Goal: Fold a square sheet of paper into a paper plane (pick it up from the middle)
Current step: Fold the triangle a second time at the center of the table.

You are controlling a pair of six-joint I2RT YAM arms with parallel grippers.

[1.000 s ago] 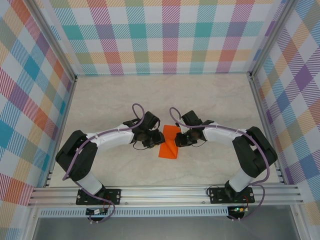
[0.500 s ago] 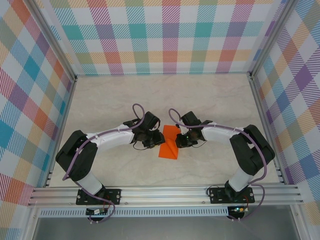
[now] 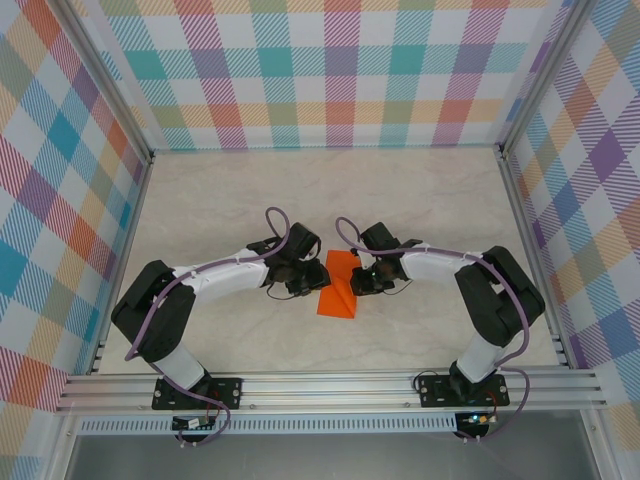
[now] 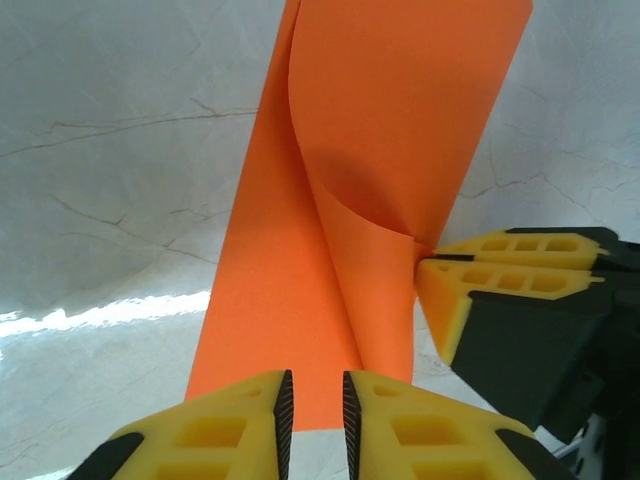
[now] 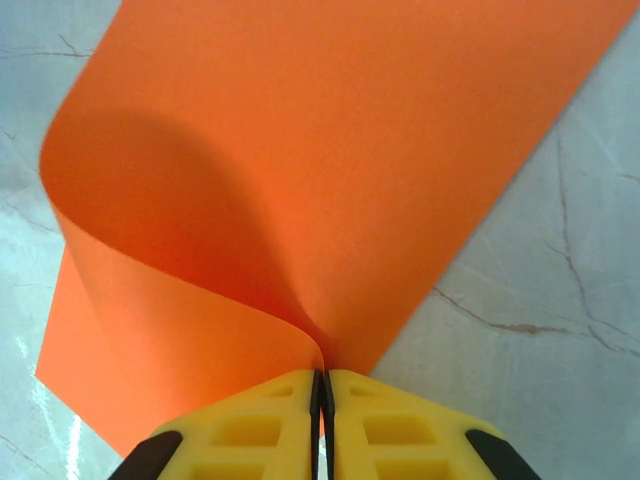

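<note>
The square sheet of paper (image 3: 338, 288) lies on the table (image 3: 250, 200), half curled over, its lifted edge pinched tight by the right gripper (image 5: 320, 385) at 3 o'clock, while the left gripper (image 4: 317, 400) at 9 o'clock stands narrowly parted at its flat edge.

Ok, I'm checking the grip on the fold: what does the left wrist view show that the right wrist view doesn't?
Left wrist: the left claw, jaws slightly apart, plus the right claw from the side, pinching the curled flap. Right wrist: its fingers closed on that flap, head-on. Both: the orange square sheet of paper curling over on the marbled table.
</note>
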